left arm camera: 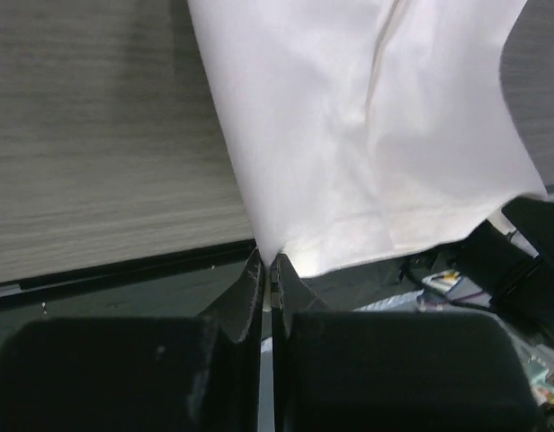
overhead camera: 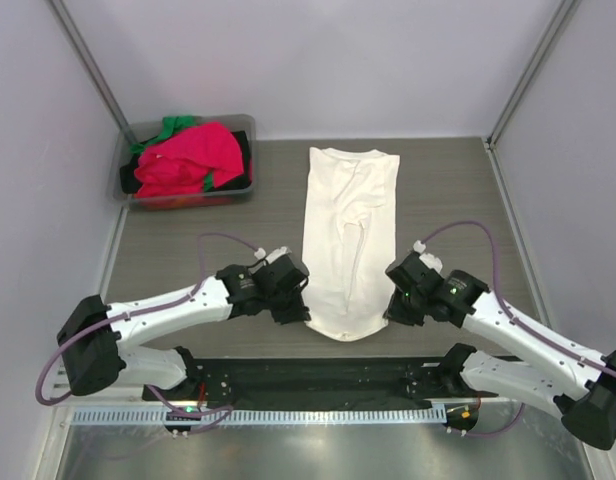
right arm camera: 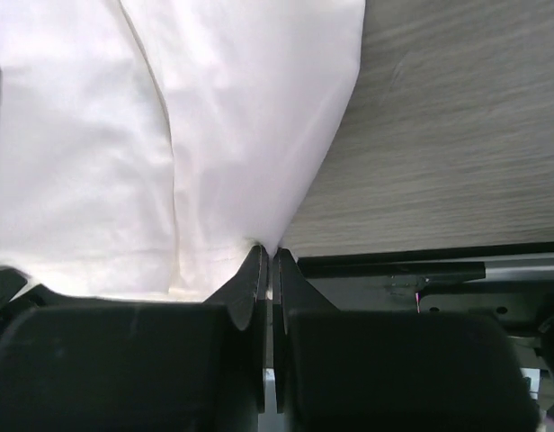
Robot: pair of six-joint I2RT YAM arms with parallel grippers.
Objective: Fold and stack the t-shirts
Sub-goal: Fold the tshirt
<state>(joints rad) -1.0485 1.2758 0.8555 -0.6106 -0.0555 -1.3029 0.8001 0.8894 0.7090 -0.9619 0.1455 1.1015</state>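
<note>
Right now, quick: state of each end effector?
Left end effector: closed, pinching the near left corner of the cream t-shirt.
Right end effector: closed, pinching the same t-shirt's near right corner.

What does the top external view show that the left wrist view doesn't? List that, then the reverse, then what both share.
Only top external: the grey bin at the far left corner, holding a pink-red shirt and a green shirt, plus the cream-white shirt along its whole length, folded into a long strip. Only left wrist: the left gripper seen close up, its jaws shut tight on the strip's near corner. Both: the cream-white shirt, the wood-grain table and the black mat along its near edge.
</note>
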